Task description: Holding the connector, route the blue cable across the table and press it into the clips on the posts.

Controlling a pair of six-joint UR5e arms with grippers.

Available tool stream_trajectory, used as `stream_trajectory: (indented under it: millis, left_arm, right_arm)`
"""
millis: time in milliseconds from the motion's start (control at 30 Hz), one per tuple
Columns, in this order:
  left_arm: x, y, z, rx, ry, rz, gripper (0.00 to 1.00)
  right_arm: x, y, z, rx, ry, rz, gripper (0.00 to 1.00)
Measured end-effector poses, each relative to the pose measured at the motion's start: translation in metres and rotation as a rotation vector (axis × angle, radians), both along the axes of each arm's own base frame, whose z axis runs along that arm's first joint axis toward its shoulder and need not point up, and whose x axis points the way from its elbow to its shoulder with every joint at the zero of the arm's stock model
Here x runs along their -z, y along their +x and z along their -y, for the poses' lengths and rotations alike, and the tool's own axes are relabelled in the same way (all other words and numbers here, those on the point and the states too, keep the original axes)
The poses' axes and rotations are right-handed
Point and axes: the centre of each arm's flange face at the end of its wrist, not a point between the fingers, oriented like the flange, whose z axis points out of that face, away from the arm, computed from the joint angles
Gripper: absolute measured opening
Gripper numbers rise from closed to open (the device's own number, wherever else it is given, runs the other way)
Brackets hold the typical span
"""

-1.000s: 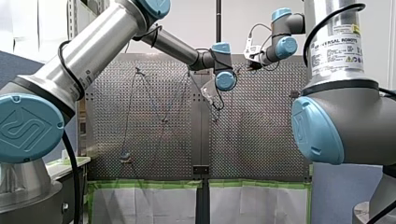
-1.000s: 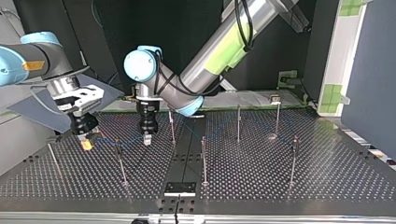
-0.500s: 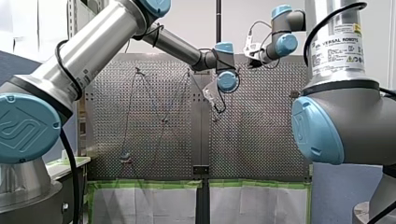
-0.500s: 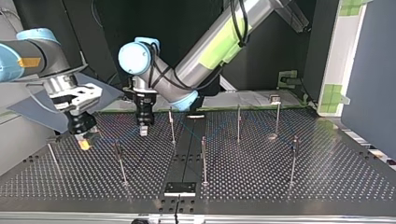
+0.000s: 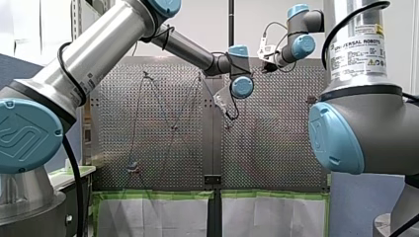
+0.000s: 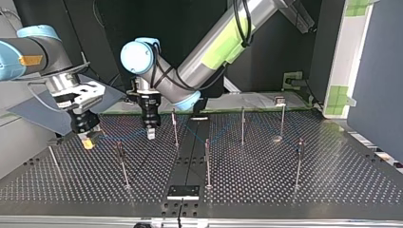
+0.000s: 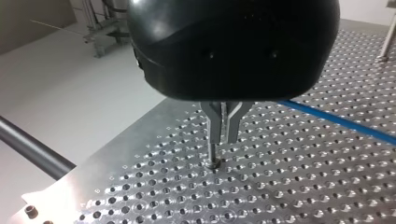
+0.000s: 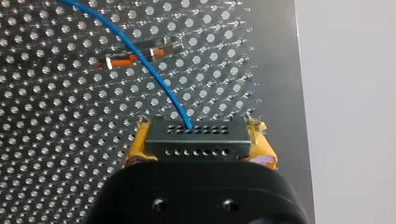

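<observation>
The black connector [image 8: 197,140] sits between the yellow pads of my right gripper [image 8: 198,150], which is shut on it. The blue cable [image 8: 140,60] leaves the connector and runs over the perforated plate. In the top view my right gripper [image 6: 87,141] hangs low at the left. The cable [image 6: 119,137] runs from it to my left gripper [image 6: 151,134], which stands over the cable beside a post [image 6: 174,128]. My left gripper [image 7: 223,140] has its metal fingers shut with nothing between them, and the cable [image 7: 336,120] lies beside it.
Several thin posts stand on the plate, among them one near the middle [image 6: 207,161] and one at the top view's right [image 6: 298,161]. A post with an orange clip [image 8: 140,55] stands ahead of my right gripper. The plate's edge [image 8: 299,93] lies close beside it.
My left gripper has lifted a little and drifted back from the cable. My right gripper, still holding the connector, has risen slightly.
</observation>
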Motion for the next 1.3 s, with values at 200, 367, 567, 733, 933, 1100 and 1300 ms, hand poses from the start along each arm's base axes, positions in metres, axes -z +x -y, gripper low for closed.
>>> stream_trajectory:
  millis: [200, 367, 567, 733, 933, 1100, 1300]
  left_arm:
    - [-0.003, 0.006, 0.001, 0.029, -0.020, 0.023, 0.05]
    - [-0.004, 0.012, -0.001, 0.041, -0.023, 0.031, 0.05]
    - [-0.006, 0.017, -0.002, 0.057, -0.026, 0.045, 0.05]
    - [-0.008, 0.020, -0.002, 0.068, -0.034, 0.061, 0.05]
    - [-0.008, 0.025, -0.004, 0.068, -0.041, 0.072, 0.07]
    - [-0.004, 0.028, -0.005, 0.074, -0.036, 0.070, 0.07]
    - [-0.004, 0.030, -0.006, 0.073, -0.033, 0.068, 0.07]
  right_arm:
    - [0.002, -0.001, 0.000, 0.001, 0.005, 0.000, 0.00]
    - [0.003, -0.004, 0.002, 0.007, 0.006, 0.000, 0.00]
    - [0.011, -0.004, 0.008, 0.012, 0.017, -0.002, 0.00]
    - [0.016, -0.004, 0.016, 0.015, 0.023, -0.004, 0.00]
    - [0.014, -0.004, 0.024, 0.018, 0.015, 0.000, 0.00]
    - [0.013, -0.007, 0.031, 0.026, 0.015, 0.005, 0.00]
    - [0.011, -0.013, 0.037, 0.039, 0.011, 0.006, 0.00]
